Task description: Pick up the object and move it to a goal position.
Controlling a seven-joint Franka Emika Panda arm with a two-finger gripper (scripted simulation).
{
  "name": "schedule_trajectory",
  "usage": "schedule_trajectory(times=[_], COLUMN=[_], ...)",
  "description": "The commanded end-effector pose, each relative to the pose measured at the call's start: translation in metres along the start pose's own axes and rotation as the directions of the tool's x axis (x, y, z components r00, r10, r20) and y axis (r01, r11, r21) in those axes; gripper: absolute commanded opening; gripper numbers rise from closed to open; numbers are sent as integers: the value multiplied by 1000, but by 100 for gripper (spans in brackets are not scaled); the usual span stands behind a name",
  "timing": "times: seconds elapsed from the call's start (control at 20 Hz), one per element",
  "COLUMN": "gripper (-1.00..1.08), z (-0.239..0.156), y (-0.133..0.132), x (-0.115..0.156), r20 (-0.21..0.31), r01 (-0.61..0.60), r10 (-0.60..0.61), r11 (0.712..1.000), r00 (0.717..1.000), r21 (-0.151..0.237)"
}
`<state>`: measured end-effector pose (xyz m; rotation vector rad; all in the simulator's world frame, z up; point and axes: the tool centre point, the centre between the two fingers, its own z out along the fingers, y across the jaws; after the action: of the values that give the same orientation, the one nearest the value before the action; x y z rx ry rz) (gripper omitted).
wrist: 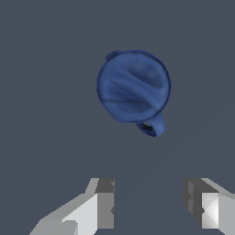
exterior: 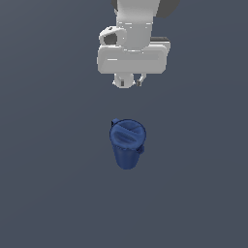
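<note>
1. The dark blue pitcher [exterior: 127, 143] stands upright on the flat grey floor [exterior: 48, 193], near the middle of the exterior view, its body tapering downward.
2. Its round rimmed top [wrist: 133, 86] faces up; a small spout [wrist: 111, 55] sits on one side of the rim and a loop handle [wrist: 153, 127] on the opposite side.
3. The gripper [exterior: 130, 81] hangs above the floor, apart from the pitcher and touching nothing.
4. In the wrist view its two fingers [wrist: 104, 204] are spread wide with empty space between them.
5. The white arm [exterior: 133, 43] rises out of the exterior view's upper edge.
</note>
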<state>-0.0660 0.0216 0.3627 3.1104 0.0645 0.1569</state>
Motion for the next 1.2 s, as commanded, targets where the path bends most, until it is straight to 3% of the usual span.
schedule_trajectory(times=[0.0,0.5,1.15], gripper=[28,28,28], z=[-7,-59,-128], y=[5,43,110], x=[2,9,7], r20=[-22,-174,-394], r01=[6,47,102], r10=[-7,-59,-147], r11=[1000,996,986], r00=[1000,983,907], r21=[-10,-71,-132])
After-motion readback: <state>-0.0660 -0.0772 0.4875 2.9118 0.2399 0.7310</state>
